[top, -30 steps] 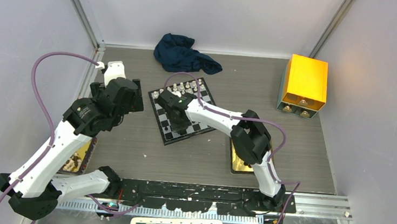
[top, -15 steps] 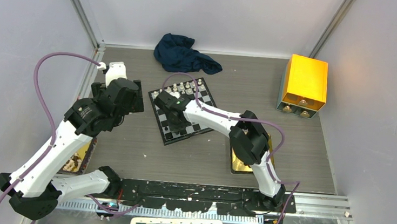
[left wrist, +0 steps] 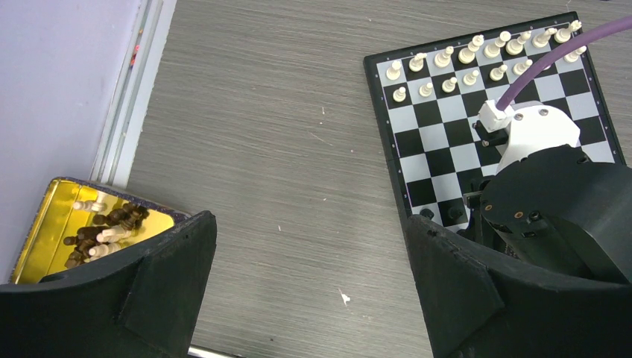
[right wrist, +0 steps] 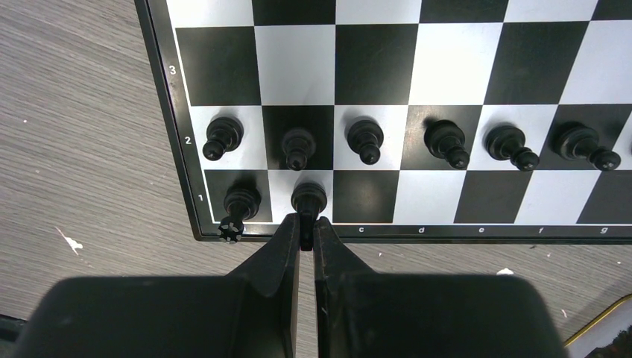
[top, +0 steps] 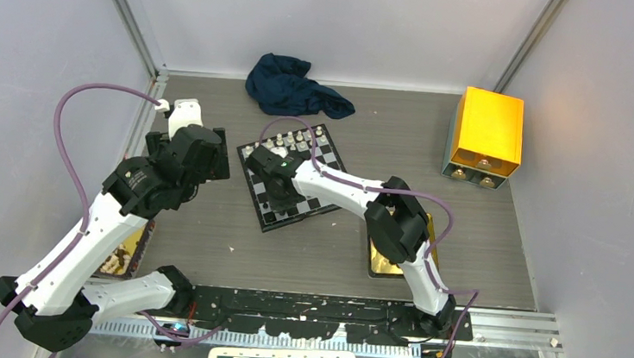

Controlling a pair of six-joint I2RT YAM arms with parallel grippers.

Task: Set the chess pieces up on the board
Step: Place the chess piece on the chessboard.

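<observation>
The right claw (right wrist: 305, 226) is pinched shut on the top of a black piece (right wrist: 308, 197). That piece stands on the board (right wrist: 376, 63), second square in the row nearest the table's near edge, just beside a black rook (right wrist: 240, 203) on the corner square. Black pawns (right wrist: 365, 140) stand in the next row, and white pieces (left wrist: 477, 63) line the far side. The board sits mid-table, toward the far edge. Bare tabletop (left wrist: 283, 149) stretches leftward, and over it hangs the left claw (left wrist: 309, 298), its fingers spread wide. A gold tin (left wrist: 45, 231) sits against the left edge.
</observation>
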